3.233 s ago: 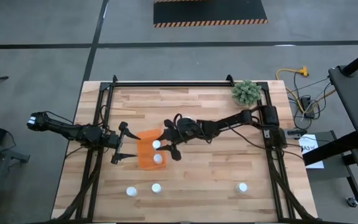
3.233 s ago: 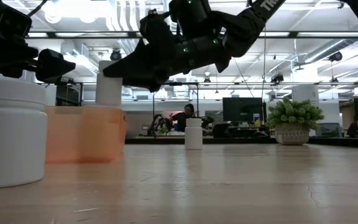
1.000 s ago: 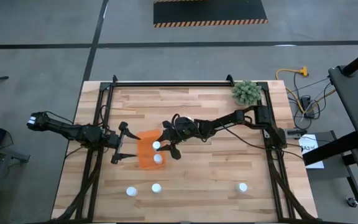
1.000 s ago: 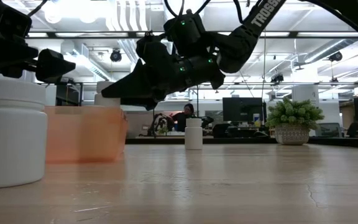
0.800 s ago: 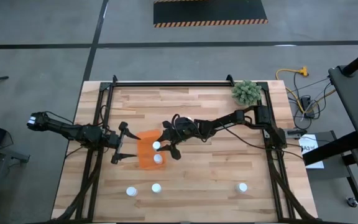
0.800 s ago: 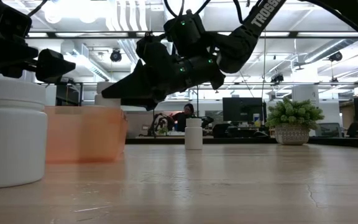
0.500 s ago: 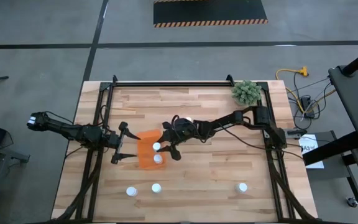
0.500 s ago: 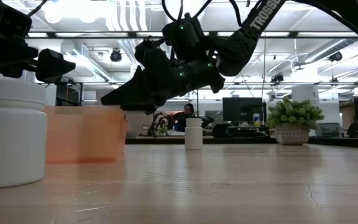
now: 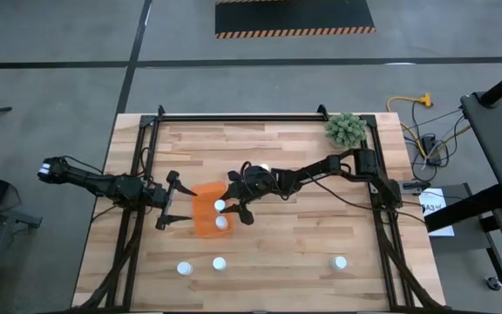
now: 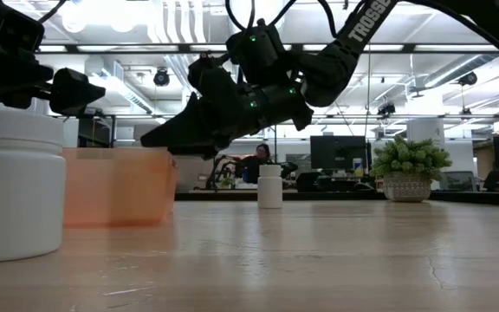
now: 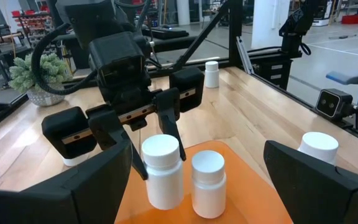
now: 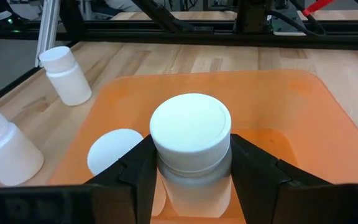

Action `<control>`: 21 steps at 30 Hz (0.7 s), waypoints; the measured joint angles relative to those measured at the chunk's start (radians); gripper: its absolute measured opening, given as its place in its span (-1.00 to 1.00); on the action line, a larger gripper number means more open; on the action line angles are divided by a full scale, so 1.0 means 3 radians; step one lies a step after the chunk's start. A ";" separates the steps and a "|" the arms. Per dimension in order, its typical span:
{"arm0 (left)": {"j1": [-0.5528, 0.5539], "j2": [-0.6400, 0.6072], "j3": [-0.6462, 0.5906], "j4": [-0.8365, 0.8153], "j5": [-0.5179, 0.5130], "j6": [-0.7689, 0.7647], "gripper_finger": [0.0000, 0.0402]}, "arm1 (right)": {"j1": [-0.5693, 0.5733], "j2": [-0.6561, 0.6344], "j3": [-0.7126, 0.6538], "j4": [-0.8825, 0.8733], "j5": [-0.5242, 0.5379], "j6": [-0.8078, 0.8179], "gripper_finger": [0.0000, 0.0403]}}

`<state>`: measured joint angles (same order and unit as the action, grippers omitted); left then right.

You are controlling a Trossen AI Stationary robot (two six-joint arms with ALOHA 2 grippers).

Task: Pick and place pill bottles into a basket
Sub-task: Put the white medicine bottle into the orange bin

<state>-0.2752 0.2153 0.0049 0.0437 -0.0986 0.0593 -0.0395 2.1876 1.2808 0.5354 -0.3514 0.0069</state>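
**Right tool pinches a bottle over the orange basket**

We see small white pill bottles with wide white caps, all alike. The basket (image 9: pixel 207 214) is a low-walled, bright-orange translucent tray lying near the middle of the table (image 9: pixel 303 253), on its left half.

The right tool (image 12: pixel 191 171) pinches one pill bottle (image 12: pixel 190 144) just below its cap, a finger on each side, inside the basket's outline. A second bottle (image 12: pixel 115 151) stands in the basket right beside it. The left tool (image 9: pixel 169 212) waits just beside the basket's left wall, its fingers spread wide and holding nothing.

From above, three more bottles stand along the table's near edge: two (image 9: pixel 183 269) (image 9: pixel 219 263) close together below the basket and one (image 9: pixel 340 262) well apart to the right. A white spot behind the right wrist is another pill bottle, partly covered by the arm.

In the low view the dark right arm hides the held bottle, and we cannot tell whether that bottle touches the basket floor. Both wrist views show both basket bottles (image 11: pixel 209 183) side by side with the right tool's fingers (image 11: pixel 169 115) around one. A green plant (image 9: pixel 345 129) sits at the far right corner.
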 joint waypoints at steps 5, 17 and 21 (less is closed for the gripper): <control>0.0000 0.0000 0.0000 0.0000 0.0001 -0.0001 0.72 | 0.0000 0.0000 -0.0001 -0.0005 -0.0003 -0.0017 -0.22; 0.0000 0.0000 0.0000 0.0000 0.0000 0.0000 0.72 | 0.0000 0.0001 -0.0010 -0.0012 -0.0003 -0.0023 -0.23; 0.0000 0.0000 0.0001 0.0000 0.0001 0.0000 0.72 | 0.0001 0.0001 -0.0018 -0.0013 -0.0003 -0.0032 -0.23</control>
<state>-0.2752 0.2153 0.0051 0.0437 -0.0982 0.0593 -0.0391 2.1880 1.2755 0.5316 -0.3523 -0.0029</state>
